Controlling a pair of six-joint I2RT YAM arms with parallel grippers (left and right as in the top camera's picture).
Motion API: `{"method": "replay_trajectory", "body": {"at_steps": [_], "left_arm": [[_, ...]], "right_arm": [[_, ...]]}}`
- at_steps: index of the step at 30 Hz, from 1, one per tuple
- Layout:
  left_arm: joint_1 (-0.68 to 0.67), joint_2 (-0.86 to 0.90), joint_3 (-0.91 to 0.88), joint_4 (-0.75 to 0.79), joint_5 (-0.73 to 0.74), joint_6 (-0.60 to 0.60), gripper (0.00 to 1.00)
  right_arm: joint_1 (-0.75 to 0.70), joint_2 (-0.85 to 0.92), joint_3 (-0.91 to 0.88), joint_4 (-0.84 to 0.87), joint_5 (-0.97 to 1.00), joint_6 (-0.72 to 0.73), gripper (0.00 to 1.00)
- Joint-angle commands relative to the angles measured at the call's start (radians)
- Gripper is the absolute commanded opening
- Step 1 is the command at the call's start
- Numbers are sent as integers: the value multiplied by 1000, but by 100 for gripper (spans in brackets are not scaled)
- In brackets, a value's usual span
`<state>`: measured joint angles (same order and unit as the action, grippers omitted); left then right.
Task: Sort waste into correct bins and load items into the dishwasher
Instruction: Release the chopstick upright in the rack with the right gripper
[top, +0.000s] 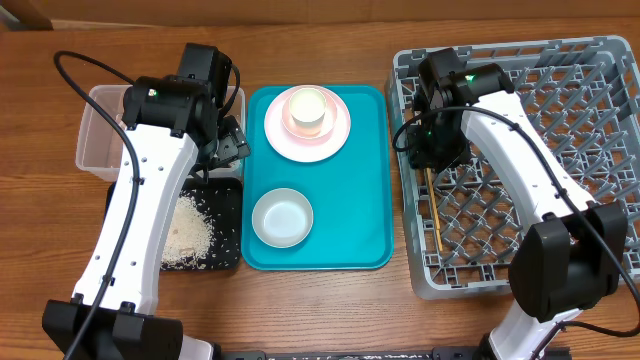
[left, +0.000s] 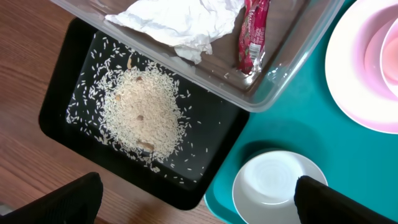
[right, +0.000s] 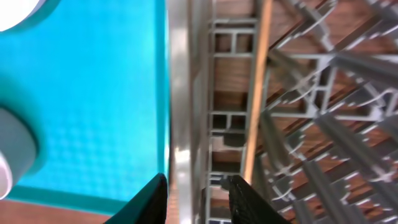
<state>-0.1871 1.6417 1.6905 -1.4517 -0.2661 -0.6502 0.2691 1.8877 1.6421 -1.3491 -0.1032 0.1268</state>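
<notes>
Wooden desk (top: 330, 310), overhead view. Four containers lie directly on it. At the left, a clear tub (top: 100, 130) with a black tray (top: 228, 225) just below it in the frame. At centre, a teal tray (top: 350, 200). At the right, just beside the teal tray, a large grey dish rack (top: 590, 110).
</notes>
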Motion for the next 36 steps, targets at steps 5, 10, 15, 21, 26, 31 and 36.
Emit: {"method": "replay_trajectory", "body": {"at_steps": [5, 10, 15, 21, 26, 31, 36], "left_arm": [[3, -10, 14, -3, -6, 8, 100], [3, -10, 14, -3, -6, 8, 100], [3, -10, 14, -3, -6, 8, 100], [3, -10, 14, -3, -6, 8, 100], [3, -10, 14, -3, -6, 8, 100], [3, -10, 14, -3, -6, 8, 100], [3, -10, 14, -3, -6, 8, 100]], "right_arm": [[6, -27, -30, 12, -56, 0, 35], [6, -27, -119, 98, -56, 3, 35], [6, -27, -187, 144, -56, 3, 29], [6, -27, -188, 156, -132, 3, 22], [7, -27, -188, 196, -180, 12, 16], [10, -27, -188, 203, -191, 30, 14], [50, -27, -188, 204, -186, 28, 13]]}}
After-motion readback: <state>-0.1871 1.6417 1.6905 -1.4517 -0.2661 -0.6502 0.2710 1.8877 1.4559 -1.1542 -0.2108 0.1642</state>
